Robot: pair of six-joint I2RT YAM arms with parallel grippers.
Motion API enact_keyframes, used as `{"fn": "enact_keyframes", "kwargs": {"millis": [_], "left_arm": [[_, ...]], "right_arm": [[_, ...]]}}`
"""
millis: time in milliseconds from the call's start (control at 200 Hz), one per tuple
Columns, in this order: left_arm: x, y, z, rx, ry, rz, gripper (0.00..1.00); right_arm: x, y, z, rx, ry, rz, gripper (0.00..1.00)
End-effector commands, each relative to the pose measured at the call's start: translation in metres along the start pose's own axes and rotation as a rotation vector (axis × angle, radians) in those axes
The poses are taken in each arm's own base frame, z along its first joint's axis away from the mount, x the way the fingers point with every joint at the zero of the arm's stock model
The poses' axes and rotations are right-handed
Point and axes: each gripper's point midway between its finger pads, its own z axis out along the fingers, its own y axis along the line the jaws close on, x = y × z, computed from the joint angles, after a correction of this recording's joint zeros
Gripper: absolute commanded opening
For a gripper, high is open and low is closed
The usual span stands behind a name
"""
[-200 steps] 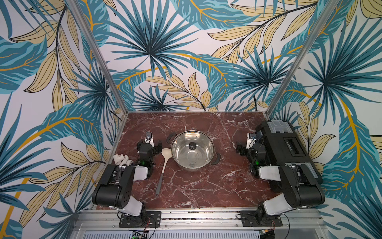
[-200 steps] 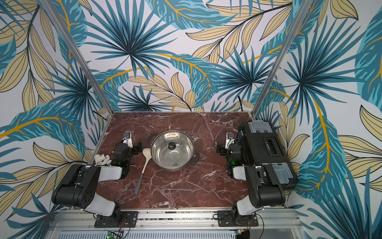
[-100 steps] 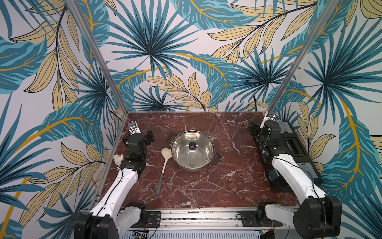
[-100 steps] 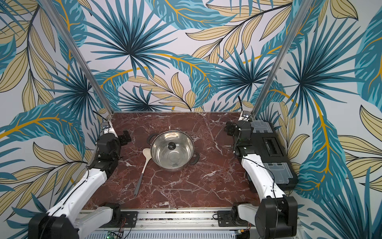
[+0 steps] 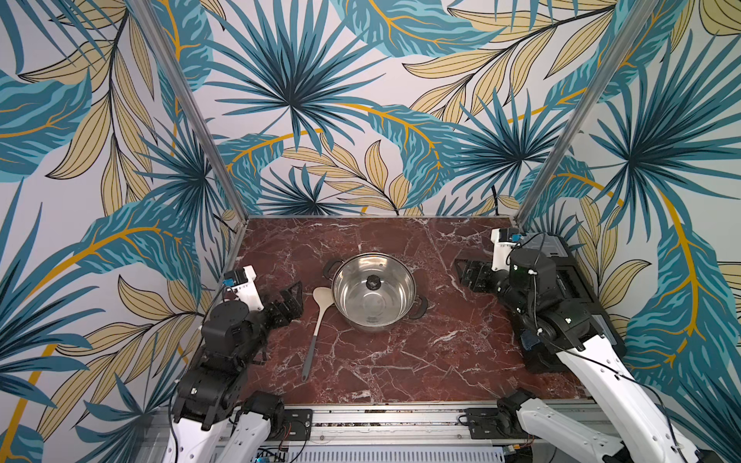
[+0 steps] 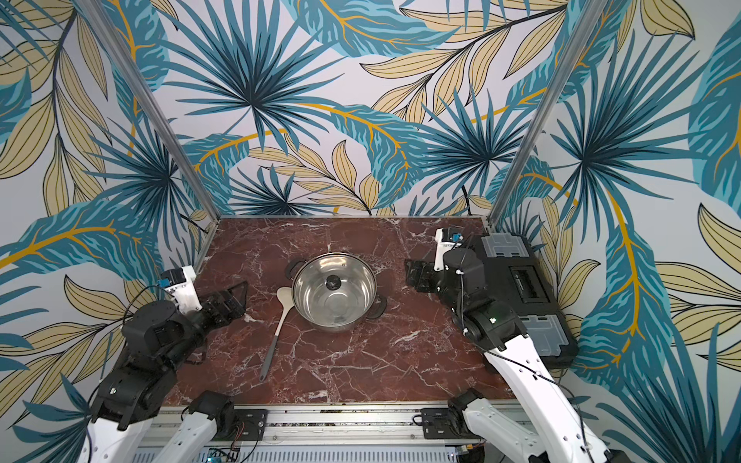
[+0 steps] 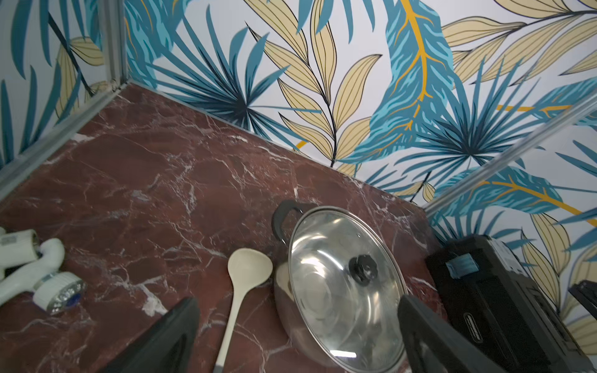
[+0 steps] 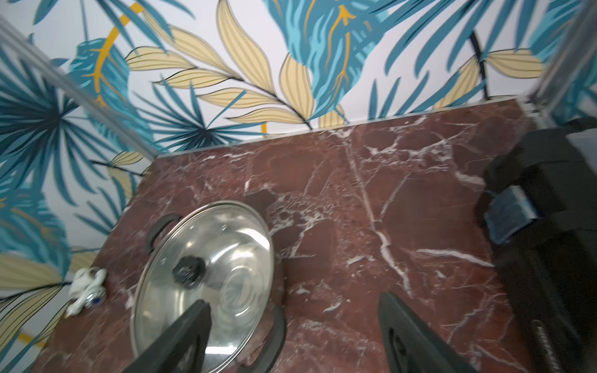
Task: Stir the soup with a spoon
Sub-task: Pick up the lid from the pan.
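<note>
Spoon (image 5: 318,328): in both top views it lies flat on the marble table (image 5: 361,360), bowl far and just left of the pot (image 5: 375,290), grey handle running toward the near edge.
Top views, pot: mid-table, covered by a clear glass lid (image 6: 335,280) with a black knob; no soup can be made out under it.
Top views, left gripper (image 5: 290,298): jaws spread wide and empty, just left of the spoon's bowl, arm raised high, reaching in from the near left corner.
Top views, right gripper (image 6: 417,274): jaws apart and empty, right of the pot, arm reaching in past the black case (image 6: 521,280) on the right edge.
Left wrist view: both fingers (image 7: 161,342) frame the spoon's neck and the lidded pot; white pipe pieces (image 7: 35,268) lie far left.
Right wrist view: fingers (image 8: 181,339) stand apart, one over the lid's near rim; the knob sits beyond them.
Risk, lid: stirring cannot start while it is on; a slack pinch on the small knob could let the glass slip and strike the rim.
Risk, spoon: the thin handle lies flush on stone, so closing jaws may skid it or knock the bowl into the pot.
</note>
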Motion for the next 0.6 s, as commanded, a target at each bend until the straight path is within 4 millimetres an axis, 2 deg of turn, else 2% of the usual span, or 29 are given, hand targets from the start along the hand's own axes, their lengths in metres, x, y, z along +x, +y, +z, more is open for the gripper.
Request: {"fn": "enact_keyframes", "kwargs": {"millis": [0, 120, 160, 286, 451, 596], "left_arm": [[0.044, 0.003, -0.017, 0.041, 0.159, -0.066, 1.0], [0.059, 0.006, -0.024, 0.052, 0.195, -0.082, 1.0], [0.063, 0.006, -0.024, 0.056, 0.211, -0.088, 1.0], [0.068, 0.004, -0.022, 0.069, 0.233, -0.11, 1.0], [0.063, 0.002, -0.026, 0.072, 0.222, -0.112, 1.0], [0.061, -0.001, -0.029, 0.079, 0.221, -0.118, 1.0]], "right_arm": [[0.036, 0.03, 0.001, -0.053, 0.141, -0.071, 0.8], [0.056, 0.07, 0.013, -0.064, 0.216, -0.214, 0.76], [0.064, 0.089, 0.016, -0.071, 0.237, -0.278, 0.76], [0.077, 0.126, 0.043, -0.048, 0.279, -0.39, 0.76], [0.09, 0.149, 0.087, 0.004, 0.325, -0.435, 0.73], [0.097, 0.158, 0.118, 0.052, 0.327, -0.459, 0.72]]}}
